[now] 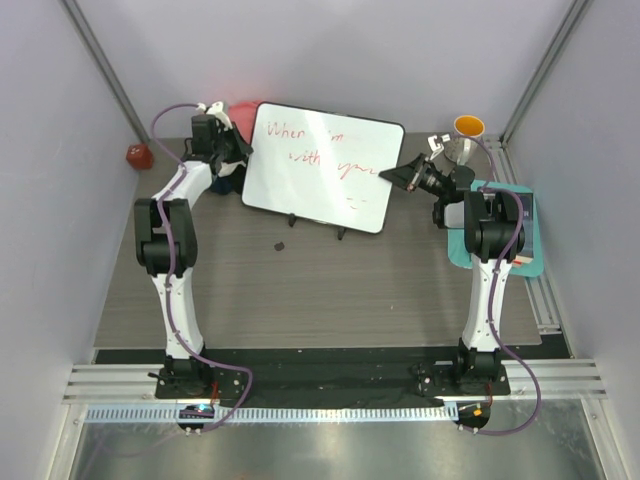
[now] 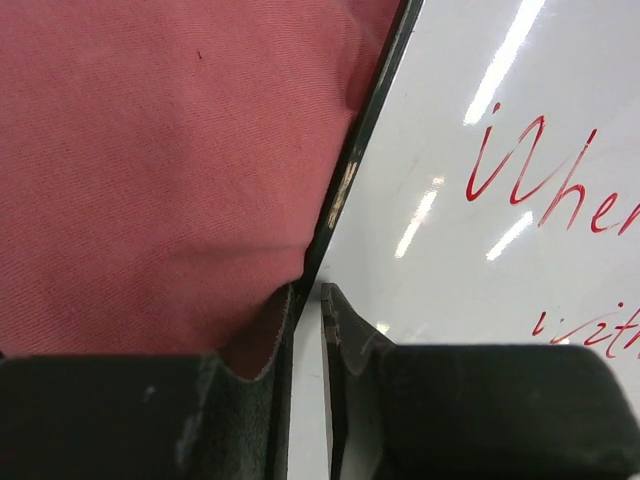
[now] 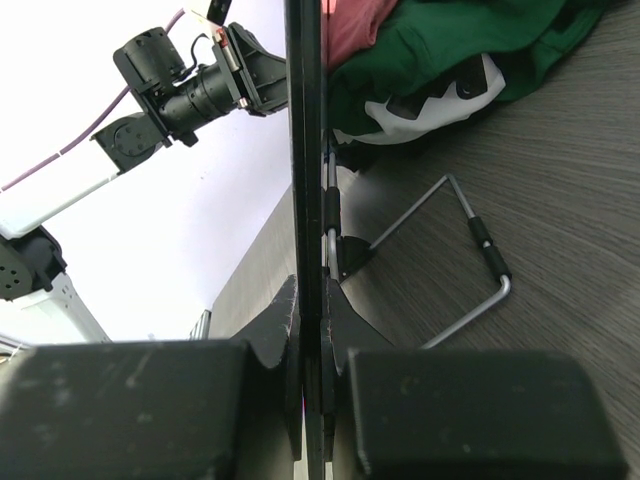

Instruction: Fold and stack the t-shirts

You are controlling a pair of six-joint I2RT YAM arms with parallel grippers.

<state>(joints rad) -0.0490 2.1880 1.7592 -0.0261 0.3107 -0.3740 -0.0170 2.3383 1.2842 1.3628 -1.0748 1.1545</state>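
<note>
A heap of t-shirts lies at the back of the table, mostly hidden behind the whiteboard (image 1: 320, 165) in the top view. The salmon-pink shirt (image 1: 243, 108) peeks over the board's top left corner and fills the left half of the left wrist view (image 2: 150, 150). The right wrist view shows the dark green shirt (image 3: 450, 40) lying over a white-and-black one (image 3: 440, 95), with the pink shirt (image 3: 350, 25) beside them. My left gripper (image 2: 305, 295) pinches the board's left edge (image 2: 350, 170). My right gripper (image 3: 308, 290) is shut on the board's right edge (image 3: 304, 150).
The board's wire stand (image 3: 480, 250) rests on the wood table. An orange cup (image 1: 469, 126) and a teal tray (image 1: 530, 240) sit at the back right. A red object (image 1: 138, 155) lies at the far left. A small dark bit (image 1: 280, 244) lies mid-table.
</note>
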